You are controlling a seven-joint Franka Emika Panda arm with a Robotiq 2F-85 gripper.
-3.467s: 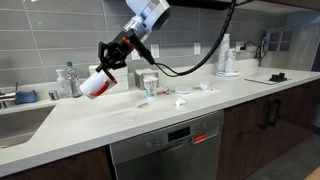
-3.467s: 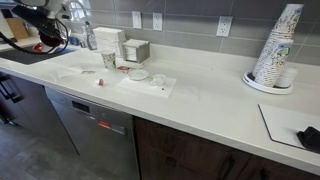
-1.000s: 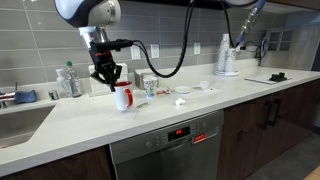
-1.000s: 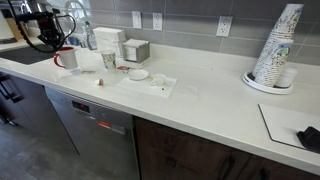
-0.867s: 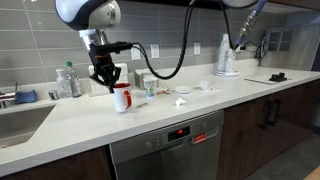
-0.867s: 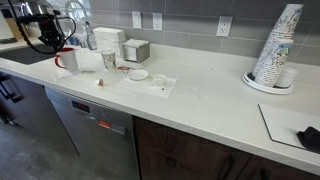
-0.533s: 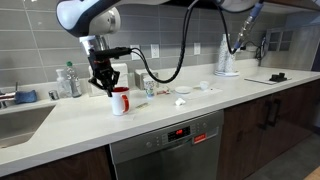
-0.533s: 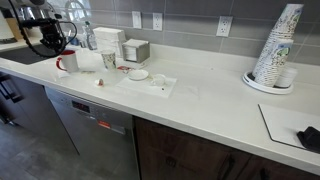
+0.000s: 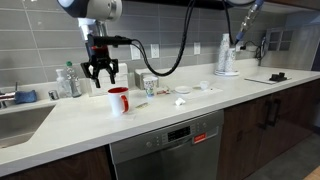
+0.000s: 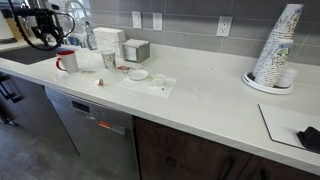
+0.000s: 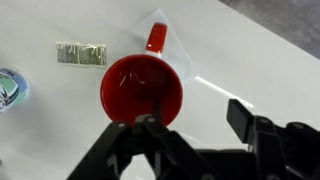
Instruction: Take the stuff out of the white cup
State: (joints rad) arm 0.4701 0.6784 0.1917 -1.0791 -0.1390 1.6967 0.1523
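1. Where the grey-tiled wall (image 9: 40, 40) meets it, a long pale countertop (image 9: 205, 105) is seen in both exterior views, with dark cabinets (image 9: 265, 125) beneath. The white cup (image 9: 118, 100) is stood upright on this surface, and the places below are given from that cup.
2. A dishwasher (image 9: 170, 148) is fitted under the counter, just below and to one side of the white cup. A sink (image 9: 20, 118) is let into the counter on the cup's opposite side.
3. The robot arm (image 9: 95, 10) is hung with black cable above the white cup.
4. A tall stack of paper cups (image 10: 275, 48) is kept on a round tray, well apart from the white cup at the far end of the counter.
5. The gripper (image 9: 102, 72) is held above and to the sink side of the white cup and apart from it. Its fingers are spread and nothing is held between them.
6. In the wrist view, the white cup (image 11: 142, 92) is seen from above. Its red handle is turned away from the gripper, and its red inner surface can be made out.
7. A small paper cup (image 9: 150, 88) with green print is stood near the white cup, towards the wall.
8. A small flat packet (image 11: 81, 53) is laid on the counter near the white cup.
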